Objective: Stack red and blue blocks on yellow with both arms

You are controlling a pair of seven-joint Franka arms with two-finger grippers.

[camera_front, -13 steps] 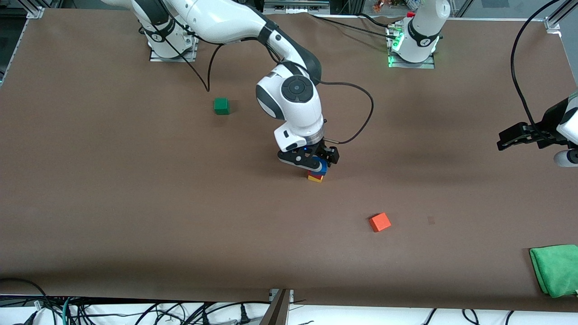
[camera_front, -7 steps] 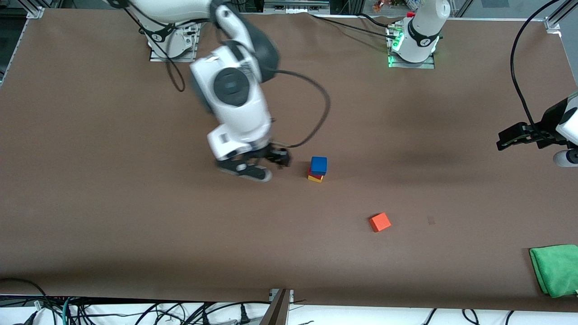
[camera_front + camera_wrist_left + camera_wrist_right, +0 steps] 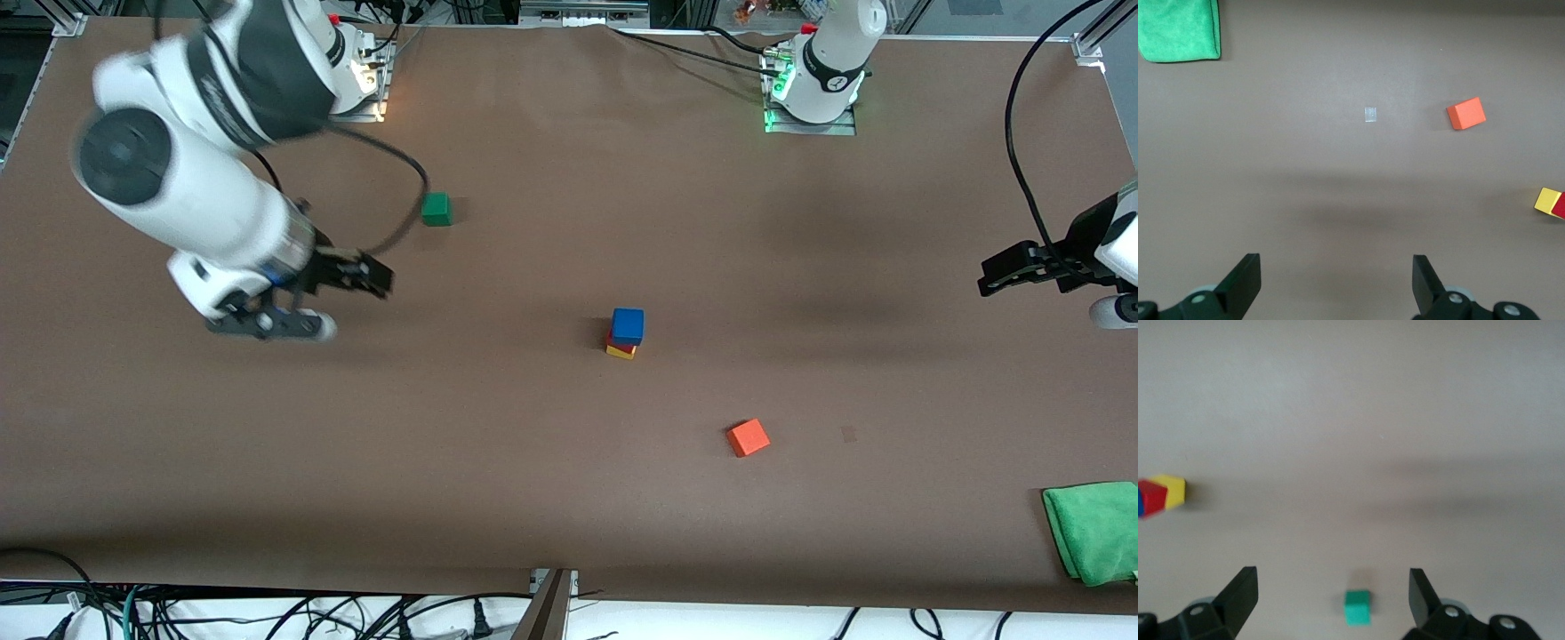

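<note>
The right tool (image 3: 307, 302) is hanging over bare table (image 3: 498, 498) toward the right arm's end, fingers spread wide apart and gripping nothing; the right wrist view is showing the same gap with the green cube on the table below showing between the fingers. The left tool (image 3: 1009, 271) is waiting over the table's edge at the left arm's end, fingers likewise apart and empty in the left wrist view.

Out from the tools, the stack is sitting near the middle of the table, well apart from both: blue block (image 3: 628, 325) on top, red block (image 3: 613, 341) under it, yellow block (image 3: 621, 352) at the bottom on the table. The three are looking a bit offset rather than flush, but the pile is standing upright.

Green cube (image 3: 436, 209) is lying nearer the right arm's base, orange-red cube (image 3: 748, 437) nearer the front camera than the stack, both untouched on the table. Green cloth (image 3: 1093, 529) is lying at the corner by the left arm's end.

Judging from this, the stacking looks done: both colours are on yellow and nothing is in either tool. Probably nothing is left beyond parking the arms.
</note>
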